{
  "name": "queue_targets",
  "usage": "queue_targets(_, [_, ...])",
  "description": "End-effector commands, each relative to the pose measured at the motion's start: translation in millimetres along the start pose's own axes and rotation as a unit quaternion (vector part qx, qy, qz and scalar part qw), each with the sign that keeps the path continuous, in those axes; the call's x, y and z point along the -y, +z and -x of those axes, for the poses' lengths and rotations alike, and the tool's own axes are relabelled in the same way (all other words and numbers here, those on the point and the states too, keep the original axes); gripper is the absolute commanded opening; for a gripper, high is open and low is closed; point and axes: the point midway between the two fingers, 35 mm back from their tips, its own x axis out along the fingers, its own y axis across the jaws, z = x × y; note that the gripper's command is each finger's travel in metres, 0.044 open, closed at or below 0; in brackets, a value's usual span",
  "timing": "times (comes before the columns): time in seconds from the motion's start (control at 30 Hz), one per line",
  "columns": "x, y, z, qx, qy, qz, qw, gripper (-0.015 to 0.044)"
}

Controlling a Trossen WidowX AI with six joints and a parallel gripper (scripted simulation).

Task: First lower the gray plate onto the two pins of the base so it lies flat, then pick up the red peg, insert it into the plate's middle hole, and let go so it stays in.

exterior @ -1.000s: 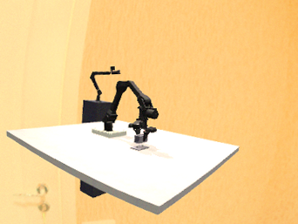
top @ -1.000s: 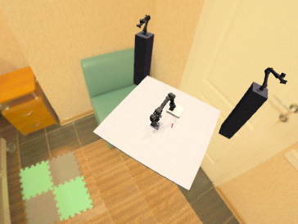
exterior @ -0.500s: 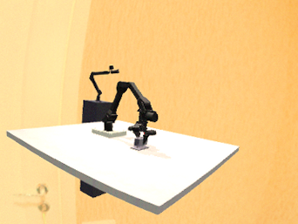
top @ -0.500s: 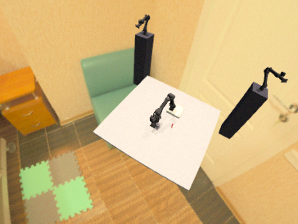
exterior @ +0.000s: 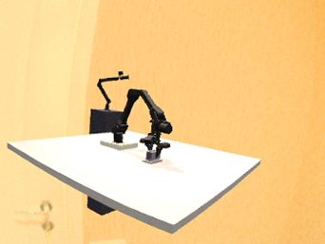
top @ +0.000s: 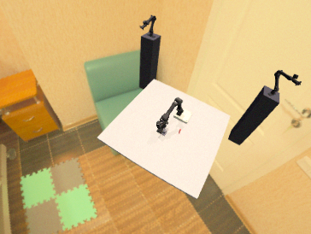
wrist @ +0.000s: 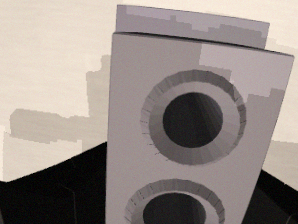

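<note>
Cabinet (top: 26,107): an orange cabinet with drawers is seen at the far left of the top view, on the floor beside the wall
Mat (top: 55,194): green and gray foam tiles are laid on the floor, well apart from the table
Chair (top: 112,85): a green seat is placed behind the table's left corner
Table (top: 188,162): a white top, on which the arm and the task's things are carried
Base (exterior: 153,159): a small block is seen on the table just under the gripper; its pins cannot be made out
Plate (wrist: 189,156): the gray plate is held low over the base, with its far end directly above it; whether it touches the base cannot be told; in the wrist view two round holes are shown, only the upper one in full
Gripper (exterior: 153,146): it is closed about halfway on the plate, with the dark jaws against the plate's two sides
Peg (top: 180,131): the red peg is lying on the table, just right of the gripper and apart from it
Arm mount (top: 183,115): a pale slab, on which the arm's foot is fixed, behind the peg
</note>
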Motion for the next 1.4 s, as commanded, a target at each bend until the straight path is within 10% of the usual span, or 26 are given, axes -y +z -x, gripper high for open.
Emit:
queue_targets(0.0, [0, 0, 1, 0.000, 0.001, 0.000, 1.000, 0.0131])
queue_targets(0.4, [0, 0, 1, 0.000, 0.001, 0.000, 1.000, 0.0440])
queue_targets(1.07, [-3, -3, 117, 0.000, -0.005, 0.004, 1.000, 0.0440])
queue_targets(1.37, [53, -138, 122, -0.006, -0.006, 0.157, 0.988, 0.0440])
